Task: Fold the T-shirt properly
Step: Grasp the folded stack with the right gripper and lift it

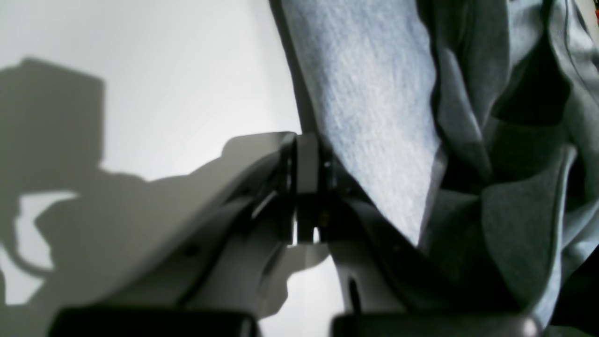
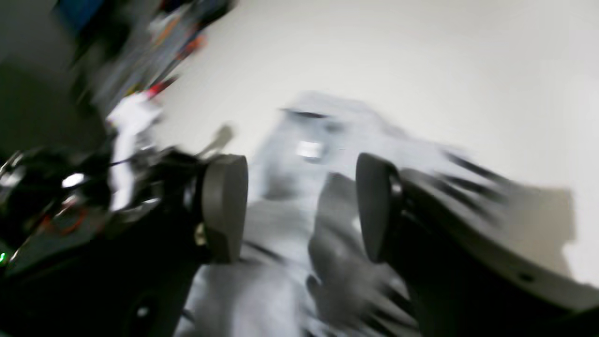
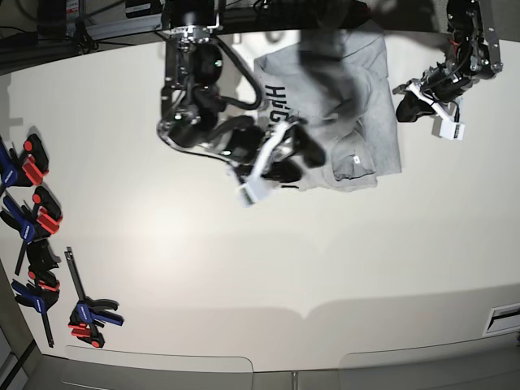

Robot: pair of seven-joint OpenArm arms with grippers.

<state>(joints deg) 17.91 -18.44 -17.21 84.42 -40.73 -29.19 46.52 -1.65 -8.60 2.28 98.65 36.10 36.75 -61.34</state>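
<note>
The T-shirt (image 3: 380, 122) looks barely into its folding; the right fingers (image 2: 302, 210) gape above it, the left (image 1: 306, 187) are closed. Next, they'd pinch an edge and smooth the bunching.

In the right wrist view, the T-shirt (image 2: 281, 229) is blurred across the centre and lower part of the frame, its folds smeared into streaks at right of centre. The objects along the upper left (image 2: 173, 42) are too blurred to identify. In the base view, the right gripper (image 3: 284, 154) is blurred and hides part of the T-shirt beneath it; the black lettering (image 3: 277, 106) at upper centre is partly covered, and its full wording cannot be read. The white label (image 3: 357, 160) on the cloth is too small to read. In the left wrist view, the T-shirt is cut off by the top and right edges.
</note>
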